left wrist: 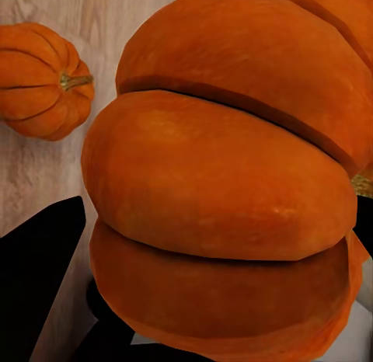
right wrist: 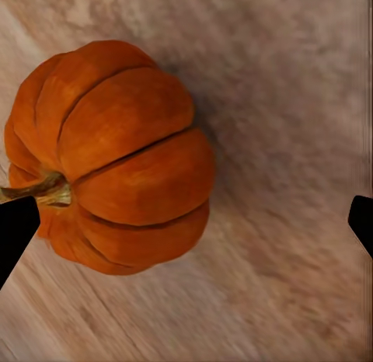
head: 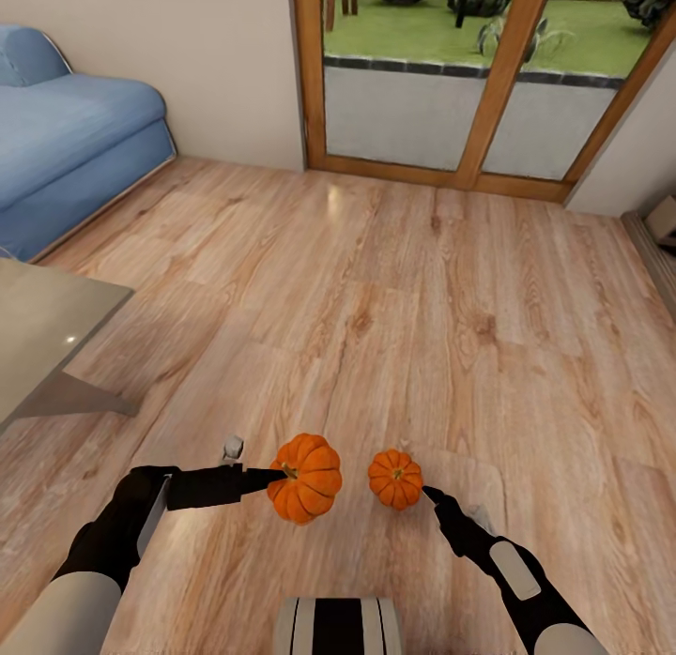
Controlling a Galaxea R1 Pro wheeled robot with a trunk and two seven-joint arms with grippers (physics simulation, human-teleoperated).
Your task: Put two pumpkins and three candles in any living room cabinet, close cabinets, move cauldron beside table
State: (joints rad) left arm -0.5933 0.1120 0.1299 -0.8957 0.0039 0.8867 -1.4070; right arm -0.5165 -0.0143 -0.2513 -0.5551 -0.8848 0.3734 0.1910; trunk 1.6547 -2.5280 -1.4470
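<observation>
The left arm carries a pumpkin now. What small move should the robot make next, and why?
Probably turn the base to look for the cabinet. The left gripper holds the larger pumpkin and the right gripper is open beside the smaller pumpkin. Ahead are floor, a glass door and a sofa.

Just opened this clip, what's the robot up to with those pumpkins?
It stands on the wooden floor of a living room with one pumpkin at each arm. The left gripper holds the larger pumpkin off the floor; that pumpkin looms close in the left wrist view. The smaller pumpkin sits at the tip of the right gripper, whose fingertips look spread in the right wrist view, so it is not gripped. A glass table corner and a blue sofa lie on its left.
</observation>
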